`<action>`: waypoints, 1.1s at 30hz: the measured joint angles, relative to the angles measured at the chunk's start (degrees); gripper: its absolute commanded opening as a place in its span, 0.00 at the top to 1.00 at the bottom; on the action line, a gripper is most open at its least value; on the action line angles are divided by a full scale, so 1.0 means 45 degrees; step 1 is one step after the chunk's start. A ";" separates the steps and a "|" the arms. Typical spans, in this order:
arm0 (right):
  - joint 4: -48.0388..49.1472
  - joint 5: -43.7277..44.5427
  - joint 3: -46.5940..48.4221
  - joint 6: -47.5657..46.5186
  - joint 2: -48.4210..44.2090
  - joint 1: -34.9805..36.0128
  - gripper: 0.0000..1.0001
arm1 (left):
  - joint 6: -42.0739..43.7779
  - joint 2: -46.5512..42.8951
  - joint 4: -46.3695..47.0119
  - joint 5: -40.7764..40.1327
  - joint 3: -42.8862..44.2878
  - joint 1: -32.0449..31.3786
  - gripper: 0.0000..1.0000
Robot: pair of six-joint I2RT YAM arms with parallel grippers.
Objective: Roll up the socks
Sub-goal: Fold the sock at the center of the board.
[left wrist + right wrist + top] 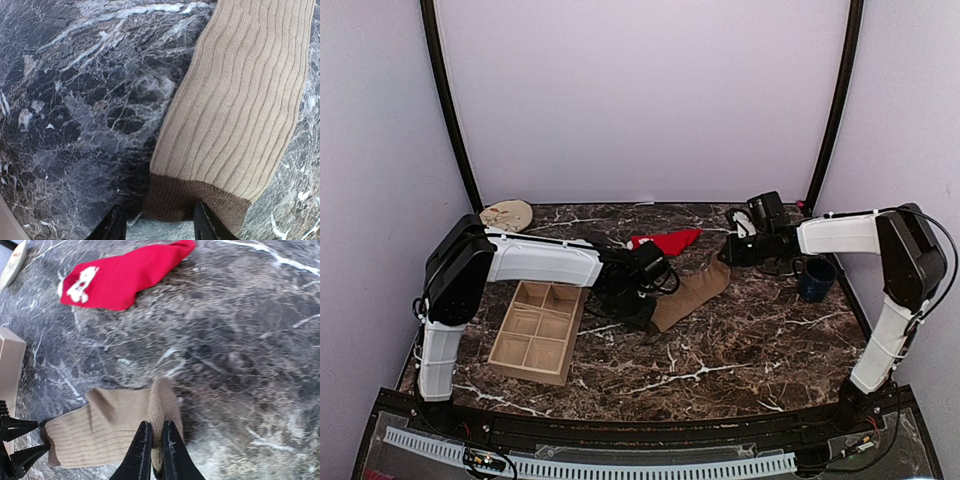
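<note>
The tan-brown sock (688,296) lies diagonally on the marble, its darker cuff at the near left. My left gripper (638,306) is open at that cuff. In the left wrist view, the gripper (160,223) straddles the brown cuff (175,200), with the right fingertip over it. My right gripper (731,252) is shut on the tan sock's toe end. In the right wrist view, the gripper (156,429) pinches a raised fold of tan sock (100,432). The red sock (667,241) lies flat behind, its white patch showing in the right wrist view (125,277).
A wooden compartment tray (535,330) sits left of the left gripper. A dark blue mug (817,278) stands under the right arm. A round wooden disc (506,214) lies at the back left corner. Walls close in the sides and back.
</note>
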 measured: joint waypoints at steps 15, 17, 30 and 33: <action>0.0053 0.0039 -0.0005 0.0627 -0.0010 0.1943 0.92 | -0.0248 0.0015 0.0019 0.0180 0.0005 0.0005 0.51; 0.0073 0.0034 -0.0005 0.0699 -0.0010 0.2191 0.92 | -0.0335 0.0015 0.0024 0.0214 0.0000 0.0005 0.51; 0.0262 -0.0019 -0.0019 0.1345 -0.0010 0.3696 0.92 | -0.0724 0.0015 0.0131 0.0379 -0.0029 0.0005 0.51; 0.0471 -0.0024 -0.0121 0.1486 -0.0010 0.4027 0.92 | -0.0850 0.0015 0.0131 0.0403 -0.0029 0.0005 0.51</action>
